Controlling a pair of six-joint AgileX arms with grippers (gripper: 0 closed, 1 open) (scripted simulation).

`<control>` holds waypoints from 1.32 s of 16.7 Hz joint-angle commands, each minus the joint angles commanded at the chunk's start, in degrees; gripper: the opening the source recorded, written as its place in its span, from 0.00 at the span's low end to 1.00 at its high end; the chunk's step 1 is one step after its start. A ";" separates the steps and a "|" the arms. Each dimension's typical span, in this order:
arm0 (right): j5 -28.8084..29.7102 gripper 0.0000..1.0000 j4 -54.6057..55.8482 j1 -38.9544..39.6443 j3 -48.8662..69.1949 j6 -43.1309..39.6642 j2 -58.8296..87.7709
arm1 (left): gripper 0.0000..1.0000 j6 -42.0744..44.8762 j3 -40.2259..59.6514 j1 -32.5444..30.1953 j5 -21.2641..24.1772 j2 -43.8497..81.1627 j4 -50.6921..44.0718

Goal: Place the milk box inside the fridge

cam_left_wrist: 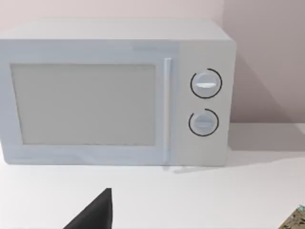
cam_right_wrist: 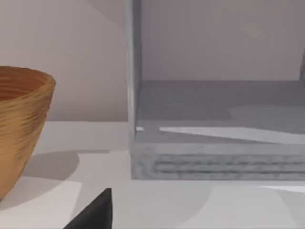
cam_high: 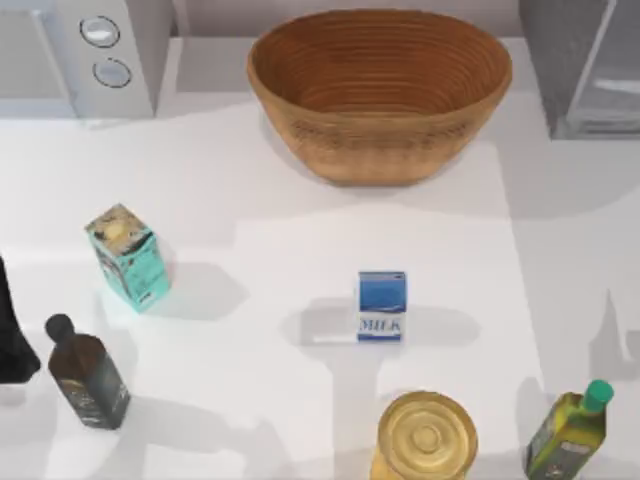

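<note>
The milk box (cam_high: 382, 306) stands upright near the middle of the table, blue on top with a white band printed "MILK". The fridge (cam_high: 575, 60) is the grey cabinet at the back right corner. In the right wrist view the fridge (cam_right_wrist: 214, 157) faces me with its grey inside floor showing. My left arm (cam_high: 12, 330) is parked at the table's left edge, far from the milk box. A dark part of my left gripper (cam_left_wrist: 95, 214) shows low in the left wrist view. A dark part of my right gripper (cam_right_wrist: 95, 212) shows in the right wrist view.
A woven basket (cam_high: 380, 90) sits at the back centre, between a light-grey microwave (cam_high: 90, 55) with two dials and the fridge. A teal carton (cam_high: 127, 258) and a dark bottle (cam_high: 88, 375) stand at the left. A yellow jar (cam_high: 425, 437) and a green bottle (cam_high: 570, 432) stand at the front.
</note>
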 joint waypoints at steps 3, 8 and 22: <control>0.34 1.00 -0.03 0.47 0.46 0.46 0.61 | 1.00 0.00 0.00 0.00 0.00 0.00 0.00; 6.93 1.00 -0.93 8.69 8.17 7.72 12.39 | 1.00 0.00 0.00 0.00 0.00 0.00 0.00; 36.55 1.00 -4.37 49.80 45.81 39.75 93.31 | 1.00 0.00 0.00 0.00 0.00 0.00 0.00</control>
